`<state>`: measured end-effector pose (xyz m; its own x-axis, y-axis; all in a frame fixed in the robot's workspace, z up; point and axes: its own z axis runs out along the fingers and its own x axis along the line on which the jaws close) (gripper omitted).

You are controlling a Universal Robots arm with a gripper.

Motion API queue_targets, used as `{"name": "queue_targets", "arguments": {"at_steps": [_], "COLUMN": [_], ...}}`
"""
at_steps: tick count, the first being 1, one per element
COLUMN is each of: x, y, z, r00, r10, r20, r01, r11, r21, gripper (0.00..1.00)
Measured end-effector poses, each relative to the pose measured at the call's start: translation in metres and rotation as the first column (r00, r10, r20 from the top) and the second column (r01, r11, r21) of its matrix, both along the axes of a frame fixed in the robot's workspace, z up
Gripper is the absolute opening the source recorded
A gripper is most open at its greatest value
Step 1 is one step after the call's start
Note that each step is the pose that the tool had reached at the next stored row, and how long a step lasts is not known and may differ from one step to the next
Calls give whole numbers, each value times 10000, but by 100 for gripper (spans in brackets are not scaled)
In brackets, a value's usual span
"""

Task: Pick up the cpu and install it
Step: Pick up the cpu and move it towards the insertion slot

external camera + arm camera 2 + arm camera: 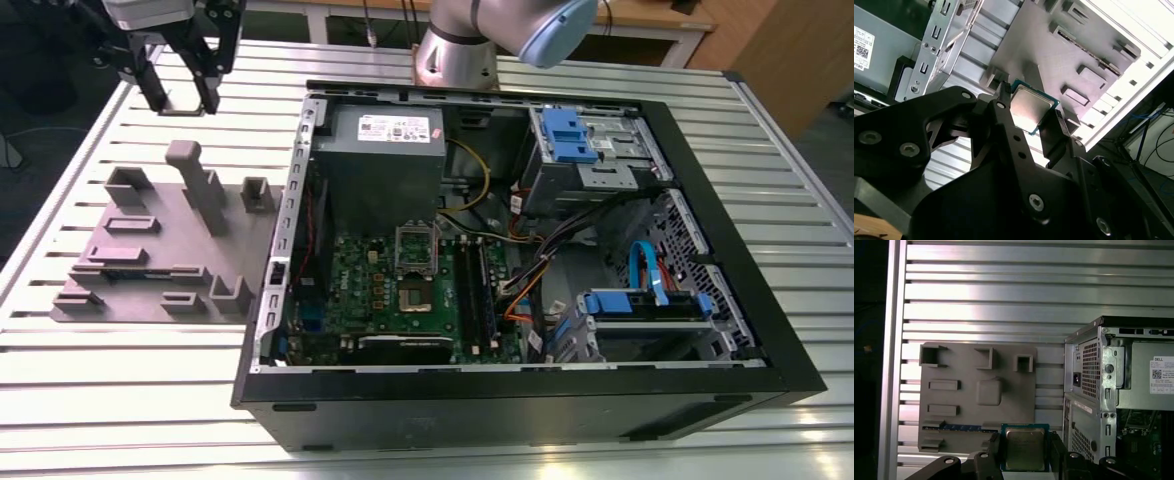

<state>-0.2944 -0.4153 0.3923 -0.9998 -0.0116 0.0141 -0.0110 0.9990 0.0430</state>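
Your gripper (182, 98) is clamping the one cpu (1031, 107) between its two black fingers (1006, 125). The jaws are pressing on opposite edges of the chip, and its silver top is facing both wrist cameras. In the exterior view the gripper is hanging above the slatted table (134, 370), near its far corner on the exterior view's left. You are looking at one mauve tray (160, 235) lying along that same side and one open computer case (534, 400) beside it. One socket frame (416, 246) is sitting on the case's board, well apart from the gripper. In the exterior view the chip is too small to make out, and the arm is running off the picture's edge. In the first wrist view the fingers are covering two of the cpu's (1025, 449) edges.
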Motion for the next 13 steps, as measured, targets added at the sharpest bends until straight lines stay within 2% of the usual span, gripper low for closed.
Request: {"name": "queue_targets", "arguments": {"at_steps": [13], "x": [124], "y": [0], "z": [0], "r00": [10000], "r10": [0], "r20": [1], "r01": [0], "r11": [10000], "r21": [0], "gripper": [47]}}
